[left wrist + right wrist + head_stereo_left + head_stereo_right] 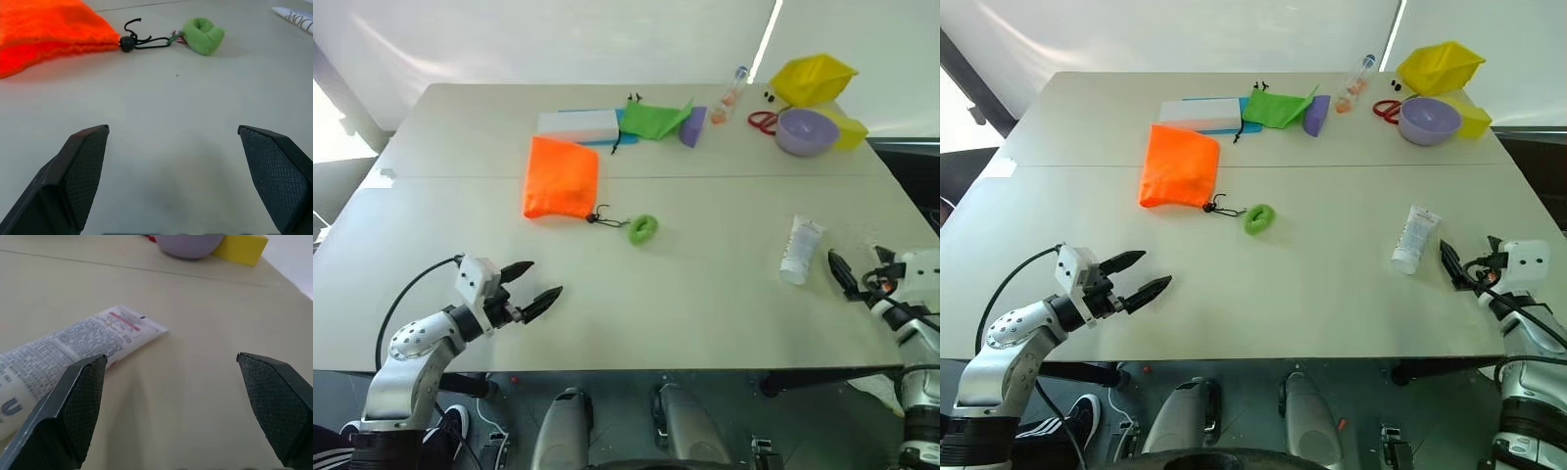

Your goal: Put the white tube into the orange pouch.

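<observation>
- White tube [800,250] lies flat on the tabletop [705,294] in the left eye view, at about four o'clock from the middle, cap end toward the near edge; nothing grips it
- Same view: the orange pouch [560,176] lies flat at about ten o'clock from the middle, well apart from the tube, and its dark cord [610,220] runs toward four o'clock to a green ring [643,230]
- Same view: the left pincer [539,285] hovers over the near left part of the tabletop, jaws spread wide and holding nothing; the pouch is at about twelve o'clock from it
- Right eye view: the right pincer [1451,266] sits at the near right, just beside the tube's flat end, at about four o'clock from the tube; whether it touches I cannot tell
- Right eye view, far edge: a long white box [1200,114], a green pouch [1278,108], a clear bottle [1356,86], a purple bowl [1429,120] and a yellow open box
- Left wrist view: two black fingers [80,171] stand wide apart with bare tabletop between them; beyond them lie the pouch's edge, the cord and the ring
- Right wrist view: the fingers [73,406] are spread wide and empty, with the tube's printed body lying just past one of them
</observation>
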